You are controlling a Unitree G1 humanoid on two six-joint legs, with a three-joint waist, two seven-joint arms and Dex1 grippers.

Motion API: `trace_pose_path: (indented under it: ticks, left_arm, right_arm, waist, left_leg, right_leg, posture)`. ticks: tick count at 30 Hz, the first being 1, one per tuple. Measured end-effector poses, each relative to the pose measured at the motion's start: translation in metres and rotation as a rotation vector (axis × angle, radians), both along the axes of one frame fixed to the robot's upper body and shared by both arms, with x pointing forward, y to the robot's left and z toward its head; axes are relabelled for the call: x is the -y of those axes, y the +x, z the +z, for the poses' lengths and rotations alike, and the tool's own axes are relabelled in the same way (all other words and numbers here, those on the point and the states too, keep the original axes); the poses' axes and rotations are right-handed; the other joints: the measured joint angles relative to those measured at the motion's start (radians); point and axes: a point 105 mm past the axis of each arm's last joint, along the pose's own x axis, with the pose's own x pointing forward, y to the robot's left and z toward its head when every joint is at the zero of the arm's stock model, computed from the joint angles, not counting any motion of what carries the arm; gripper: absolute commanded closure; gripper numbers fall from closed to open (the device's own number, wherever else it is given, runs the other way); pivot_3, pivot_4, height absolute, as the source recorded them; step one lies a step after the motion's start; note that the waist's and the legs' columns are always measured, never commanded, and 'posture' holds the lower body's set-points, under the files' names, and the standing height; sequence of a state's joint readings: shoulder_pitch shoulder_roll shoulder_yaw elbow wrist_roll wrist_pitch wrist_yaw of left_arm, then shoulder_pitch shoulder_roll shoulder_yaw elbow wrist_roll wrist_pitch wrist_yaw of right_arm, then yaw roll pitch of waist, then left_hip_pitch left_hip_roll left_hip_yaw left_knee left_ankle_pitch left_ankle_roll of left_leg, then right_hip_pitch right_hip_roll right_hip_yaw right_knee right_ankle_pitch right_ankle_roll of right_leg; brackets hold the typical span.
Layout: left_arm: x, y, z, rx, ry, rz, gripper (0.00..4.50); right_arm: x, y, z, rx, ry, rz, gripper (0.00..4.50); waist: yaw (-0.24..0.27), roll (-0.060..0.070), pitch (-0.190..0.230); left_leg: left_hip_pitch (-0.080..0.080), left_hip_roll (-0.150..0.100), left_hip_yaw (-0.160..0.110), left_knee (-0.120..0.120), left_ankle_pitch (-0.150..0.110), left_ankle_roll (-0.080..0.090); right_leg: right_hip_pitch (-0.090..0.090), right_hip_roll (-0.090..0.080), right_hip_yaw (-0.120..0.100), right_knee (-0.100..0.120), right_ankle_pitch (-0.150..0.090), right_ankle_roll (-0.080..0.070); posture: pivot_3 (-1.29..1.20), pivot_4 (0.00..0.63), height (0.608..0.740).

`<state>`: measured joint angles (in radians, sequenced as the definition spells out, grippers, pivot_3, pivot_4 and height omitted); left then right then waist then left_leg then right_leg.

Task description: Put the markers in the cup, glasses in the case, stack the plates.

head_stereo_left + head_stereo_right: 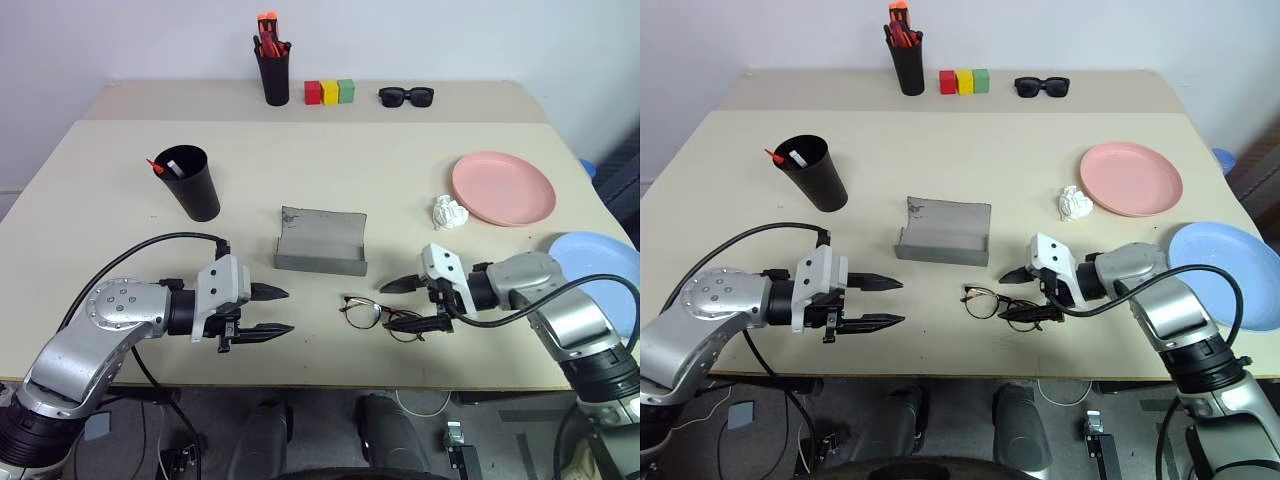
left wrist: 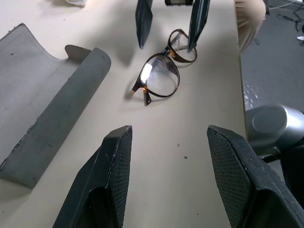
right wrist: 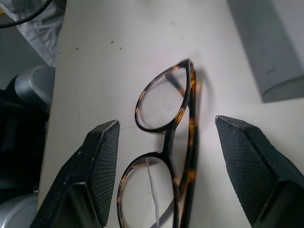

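Observation:
The glasses (image 1: 380, 315) lie flat on the table near its front edge, just in front of the open grey case (image 1: 320, 240). My right gripper (image 1: 397, 307) is open, its fingers either side of the glasses' right half; in the right wrist view the frame (image 3: 166, 142) lies between the two pads. My left gripper (image 1: 275, 311) is open and empty, left of the glasses and pointing at them. The black cup (image 1: 192, 183) stands at the left with the markers (image 1: 165, 165) sticking out of it. The pink plate (image 1: 503, 188) and the blue plate (image 1: 600, 270) lie apart at the right.
A crumpled white paper (image 1: 450, 212) lies beside the pink plate. At the back stand a black holder with orange-red pens (image 1: 273, 70), three coloured blocks (image 1: 329, 92) and black sunglasses (image 1: 405, 96). The blue plate overhangs the table's right edge beside my right arm.

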<state>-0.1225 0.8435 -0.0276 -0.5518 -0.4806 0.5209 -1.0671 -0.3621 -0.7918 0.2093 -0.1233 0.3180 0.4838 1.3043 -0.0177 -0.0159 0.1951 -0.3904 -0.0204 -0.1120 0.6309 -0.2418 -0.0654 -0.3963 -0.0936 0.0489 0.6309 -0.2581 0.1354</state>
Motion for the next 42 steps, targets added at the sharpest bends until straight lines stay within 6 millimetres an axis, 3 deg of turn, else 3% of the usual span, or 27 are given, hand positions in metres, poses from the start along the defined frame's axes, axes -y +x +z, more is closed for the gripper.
trace_pose_path:
  ticks: [9,12,17,28,30,34,37,42]
  left_arm:
    - [-0.001,-0.001,-0.002,-0.008,0.000,0.009,1.97]
    - [-0.001,-0.001,-0.002,-0.008,-0.001,0.011,1.97]
    - [-0.001,-0.002,-0.004,-0.013,-0.002,0.021,1.97]
    - [-0.001,-0.001,-0.004,-0.012,-0.006,0.028,1.97]
    - [-0.001,-0.001,-0.003,-0.010,-0.012,0.034,1.97]
    - [0.001,0.002,-0.001,0.022,-0.065,0.069,1.97]
    - [-0.006,0.008,0.008,0.099,-0.180,0.169,1.97]
    - [-0.037,0.005,0.005,0.027,-0.196,0.268,1.97]
  right_arm:
    - [-0.006,-0.001,-0.009,-0.053,0.014,0.022,1.25]
    - [-0.006,-0.002,-0.010,-0.058,0.014,0.025,2.07]
    - [-0.006,-0.003,-0.009,-0.071,0.024,0.040,4.44]
    - [-0.008,-0.001,0.000,-0.050,0.058,0.041,4.44]
    - [-0.006,0.006,0.013,-0.014,0.102,0.004,4.44]
    - [-0.004,0.020,0.057,0.109,0.219,-0.017,4.44]
    - [-0.010,0.029,0.083,0.194,0.316,-0.011,4.44]
    - [-0.021,0.044,0.096,0.250,0.377,0.002,4.44]
  waist:
    - [0.000,0.000,0.000]
    - [0.000,0.000,0.000]
    - [0.000,0.000,0.000]
    - [-0.001,0.000,0.000]
    - [-0.001,0.000,0.000]
    - [0.000,0.000,0.000]
    - [-0.003,0.000,0.000]
    - [-0.005,0.000,0.000]
  left_leg:
    - [0.000,0.000,0.000,0.000,0.000,0.000]
    - [0.000,0.000,0.000,0.000,0.000,0.000]
    - [0.000,0.000,0.000,0.000,0.000,0.000]
    - [0.000,0.000,0.000,0.000,0.000,0.000]
    - [0.000,0.000,0.000,0.000,0.000,0.000]
    - [0.000,0.000,0.000,-0.001,0.000,0.000]
    - [0.000,0.000,0.000,-0.001,0.000,0.000]
    - [0.000,0.000,0.001,-0.001,0.000,0.000]
  right_leg:
    - [0.000,0.000,0.000,0.000,0.000,0.000]
    - [0.000,0.000,0.000,0.000,0.000,0.000]
    - [0.000,0.000,0.000,0.000,0.000,0.000]
    - [0.000,0.000,0.000,0.000,0.000,-0.001]
    - [0.000,0.000,0.000,0.000,0.000,-0.001]
    - [0.000,0.000,0.000,0.000,0.000,0.000]
    - [-0.001,0.000,0.000,-0.001,0.000,0.000]
    - [-0.001,0.000,0.000,-0.001,0.000,-0.001]
  posture:
    - [0.00,0.150,0.740]
    - [0.00,0.150,0.740]
    - [0.00,0.150,0.740]
    - [0.00,0.150,0.740]
    - [0.00,0.150,0.740]
    - [0.00,0.150,0.740]
    - [0.00,0.150,0.740]
    - [0.00,0.150,0.740]
